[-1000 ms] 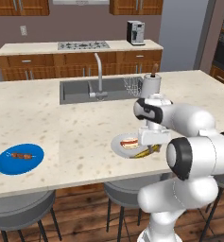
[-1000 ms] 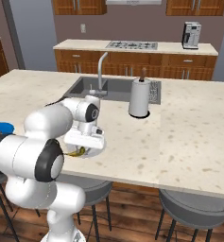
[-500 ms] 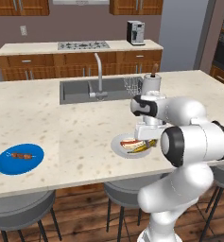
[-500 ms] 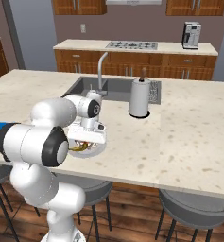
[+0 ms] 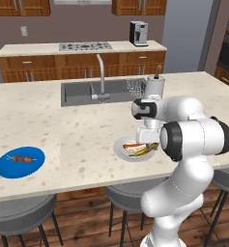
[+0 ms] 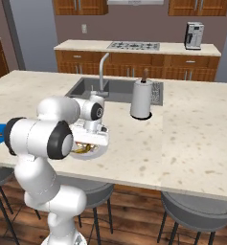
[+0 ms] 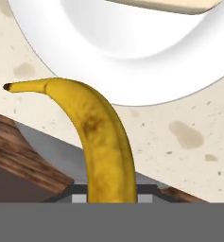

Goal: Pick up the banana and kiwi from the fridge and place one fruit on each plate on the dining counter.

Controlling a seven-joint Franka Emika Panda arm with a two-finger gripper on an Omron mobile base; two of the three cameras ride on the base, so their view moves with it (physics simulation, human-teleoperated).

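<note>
Squarely between the jaws, banana (image 7: 106, 142)

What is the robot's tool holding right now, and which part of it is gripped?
The tool holds the banana, gripped toward its lower end in the hand view; its stem end sticks out free, beside the pale plate.

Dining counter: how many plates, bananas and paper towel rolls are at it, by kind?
Plates: 2, a blue plate and a pale plate
Bananas: 1, the banana
Paper towel rolls: 1, the paper towel roll
Total: 4
</note>
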